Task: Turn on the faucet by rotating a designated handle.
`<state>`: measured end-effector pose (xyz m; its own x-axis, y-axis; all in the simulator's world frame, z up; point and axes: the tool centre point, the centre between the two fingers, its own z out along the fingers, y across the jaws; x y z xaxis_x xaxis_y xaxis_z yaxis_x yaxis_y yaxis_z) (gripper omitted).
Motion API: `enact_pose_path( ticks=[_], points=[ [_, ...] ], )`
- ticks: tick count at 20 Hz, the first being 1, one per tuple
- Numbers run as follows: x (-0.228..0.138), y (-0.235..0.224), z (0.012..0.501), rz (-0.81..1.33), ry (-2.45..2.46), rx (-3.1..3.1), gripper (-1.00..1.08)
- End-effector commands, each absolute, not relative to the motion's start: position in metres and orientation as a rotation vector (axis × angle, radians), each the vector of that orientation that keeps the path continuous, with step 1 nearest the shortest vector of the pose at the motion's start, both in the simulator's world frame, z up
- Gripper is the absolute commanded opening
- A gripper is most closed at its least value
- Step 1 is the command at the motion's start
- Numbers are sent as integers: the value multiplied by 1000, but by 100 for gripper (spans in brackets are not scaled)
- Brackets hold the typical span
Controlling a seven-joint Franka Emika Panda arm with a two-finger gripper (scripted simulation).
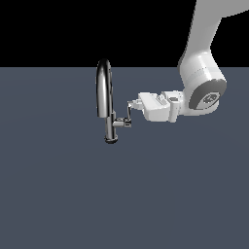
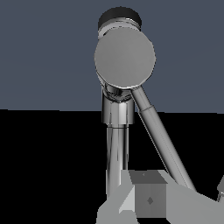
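The chrome faucet [image 1: 104, 92] stands on the dark floor, its arched spout rising above a round dark base. A short stub sticks out of its body toward the exterior view's right, and the thin grey handle [image 1: 129, 114] rises from the stub's end. My white gripper [image 1: 132, 104] reaches in level from the exterior view's right, with its fingertips at the top of the handle. In the wrist view the handle [image 2: 159, 140] runs from the stub's round end cap to between my fingers [image 2: 148, 199], which stand apart. The gripper [image 2: 186, 194] is open, and I cannot tell whether it touches the rod.
The faucet stands on a flat dark blue-grey floor [image 1: 58, 194]. The white arm [image 1: 202, 73] comes down from the upper part of the exterior view's right. Nothing else is in view.
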<state>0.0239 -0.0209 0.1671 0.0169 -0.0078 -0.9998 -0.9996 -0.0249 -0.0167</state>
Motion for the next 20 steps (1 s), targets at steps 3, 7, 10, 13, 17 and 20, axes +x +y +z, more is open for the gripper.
enact_pose_path(
  ticks=[3, 7, 10, 13, 17, 20],
  points=[
    [18, -21, 165, 1213, 1189, -1241, -100],
    [3, -20, 155, 1217, 1187, -1242, -100],
    [-8, -19, 147, 1220, 1185, -1242, -100],
    [-20, -18, 138, 1223, 1183, -1243, -100],
    [-32, -18, 130, 1227, 1181, -1243, -100],
    [-24, -23, 128, 1200, 1179, -1250, -100]
  ],
)
